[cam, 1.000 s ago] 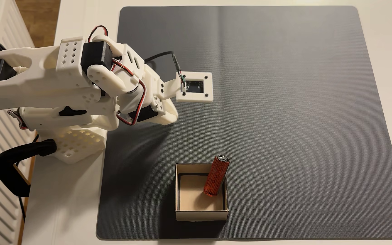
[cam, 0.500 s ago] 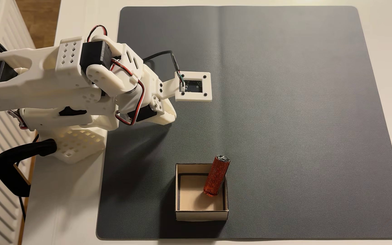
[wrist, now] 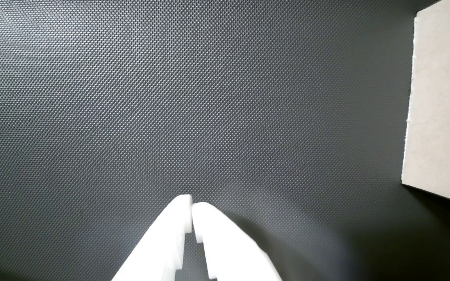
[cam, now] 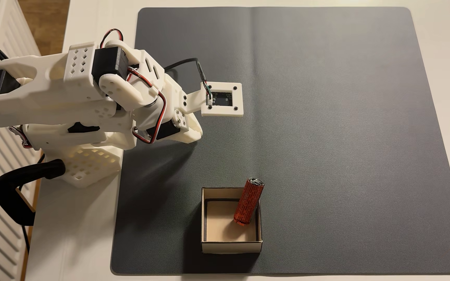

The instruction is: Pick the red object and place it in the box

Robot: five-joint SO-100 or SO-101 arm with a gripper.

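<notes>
While the red object (cam: 247,202) is leaning tilted inside the box (cam: 230,247), its lower end is resting on the box floor near the right wall in the fixed view and its silvery upper end is sticking out above the far right corner of the rim. The box is sitting on the dark grey mat (cam: 326,108), close to the mat's near edge and left of its middle. The white arm (cam: 83,89) is sitting folded at the mat's left edge, well apart from the box. In the wrist view the gripper (wrist: 191,210) is hanging over bare mat with its white fingertips (wrist: 209,218) pressed together, holding nothing, and one pale outer wall of the box (wrist: 441,101) is showing at the right edge.
</notes>
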